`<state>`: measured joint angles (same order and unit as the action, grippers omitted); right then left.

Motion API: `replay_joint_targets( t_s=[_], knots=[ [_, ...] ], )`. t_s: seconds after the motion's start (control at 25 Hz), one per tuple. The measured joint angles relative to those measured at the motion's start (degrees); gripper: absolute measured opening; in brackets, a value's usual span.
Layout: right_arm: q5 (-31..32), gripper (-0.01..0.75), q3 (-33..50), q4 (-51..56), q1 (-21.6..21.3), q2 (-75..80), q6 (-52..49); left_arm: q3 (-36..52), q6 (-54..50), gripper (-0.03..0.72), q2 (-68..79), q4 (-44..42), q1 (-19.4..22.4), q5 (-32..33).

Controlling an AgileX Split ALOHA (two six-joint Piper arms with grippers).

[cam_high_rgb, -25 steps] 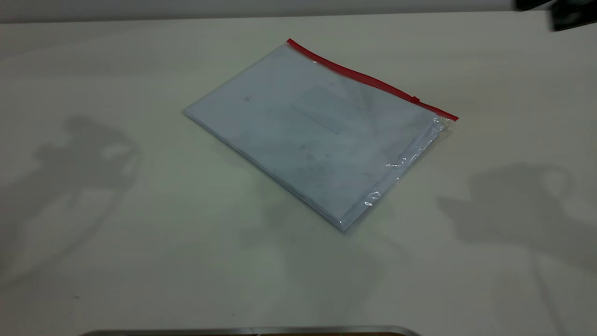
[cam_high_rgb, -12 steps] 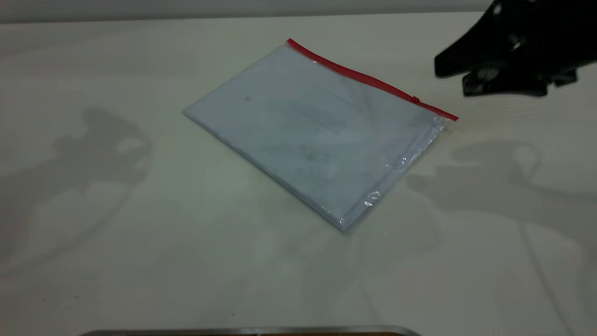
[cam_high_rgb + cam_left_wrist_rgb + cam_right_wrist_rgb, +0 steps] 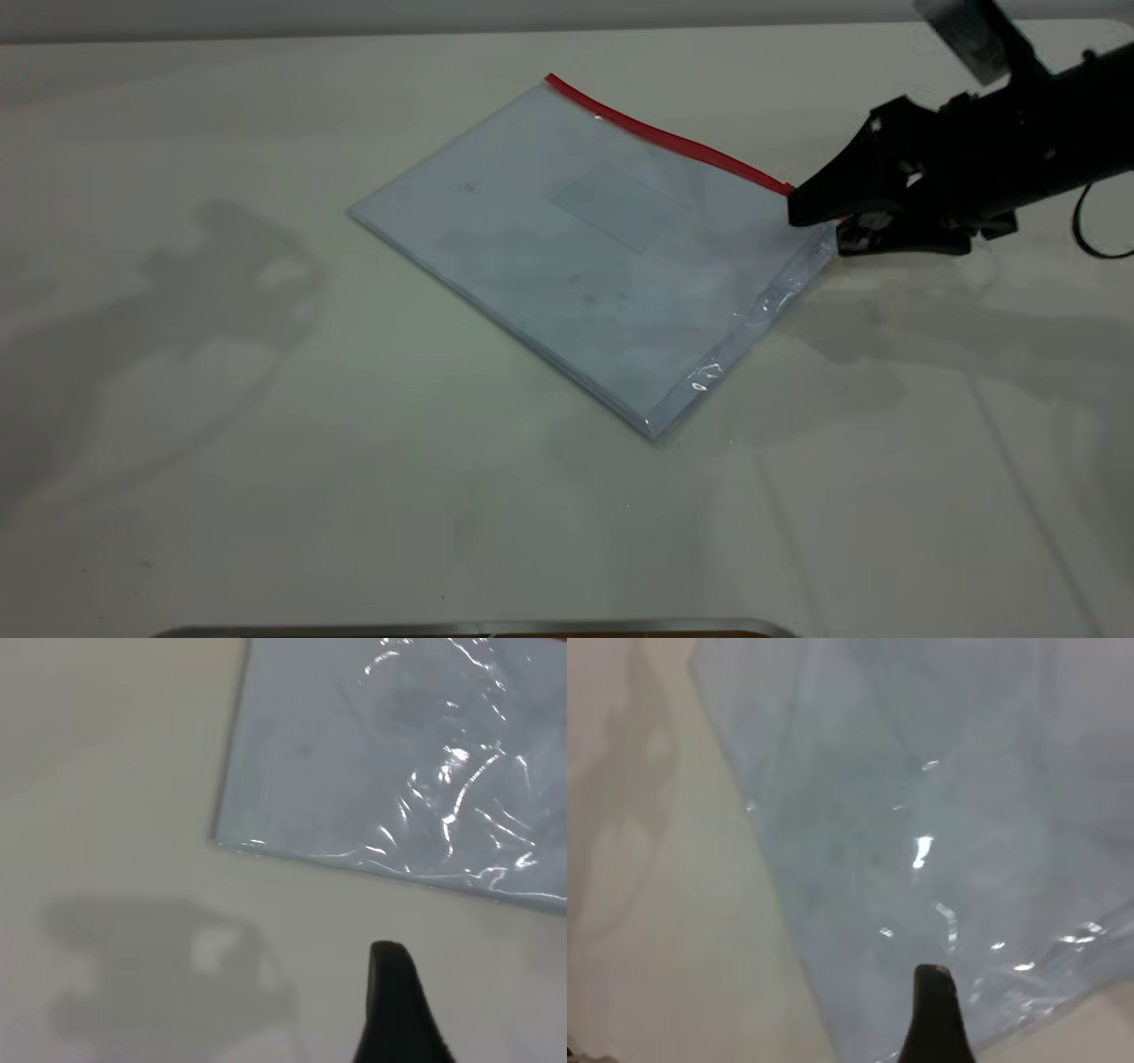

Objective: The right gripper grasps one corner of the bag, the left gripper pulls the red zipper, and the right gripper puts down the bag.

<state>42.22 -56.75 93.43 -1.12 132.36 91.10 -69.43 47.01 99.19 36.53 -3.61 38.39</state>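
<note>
The bag (image 3: 585, 248) lies flat on the table, with white paper showing through. The red zipper (image 3: 664, 137) runs along its far long edge, and the slider tab (image 3: 787, 186) sits near the right end. My right gripper (image 3: 819, 226) is at the bag's far right corner, open, with one jaw above the corner and one beside it. Its wrist view shows one black fingertip (image 3: 934, 992) over the bag (image 3: 921, 815). My left gripper (image 3: 394, 1001) is outside the exterior view. Its wrist view shows only a black tip above bare table, short of the bag's (image 3: 399, 753) near left corner.
The table (image 3: 221, 443) is pale and carries the shadows of both arms. A metal edge (image 3: 478, 629) runs along the front. A thin black cable (image 3: 1094, 239) loops behind the right gripper.
My right gripper has come in from the far right and dropped left to the bag's far right corner. The left arm's shadow has shifted right. The bag has not moved.
</note>
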Motion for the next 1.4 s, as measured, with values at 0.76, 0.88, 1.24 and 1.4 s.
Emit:
replay_joint_targets(
  t_s=[0.76,0.88,1.24,1.4],
  knots=[
    [1.1,0.591,-7.1,6.2,-4.1,11.9,7.1,0.0,-0.1,0.524,1.4,2.2,-0.5,0.6],
    [2.7,0.591,-8.4,7.5,-4.1,13.0,8.1,0.0,-0.1,0.524,2.0,2.2,-0.5,0.6],
    [9.6,0.587,-12.9,9.3,-3.0,17.7,8.2,0.0,-0.1,0.524,2.1,2.3,-0.5,0.4],
    [10.2,0.498,-13.1,9.3,-2.2,18.2,8.7,0.0,-0.1,0.524,2.1,2.3,-0.5,0.2]
  ],
)
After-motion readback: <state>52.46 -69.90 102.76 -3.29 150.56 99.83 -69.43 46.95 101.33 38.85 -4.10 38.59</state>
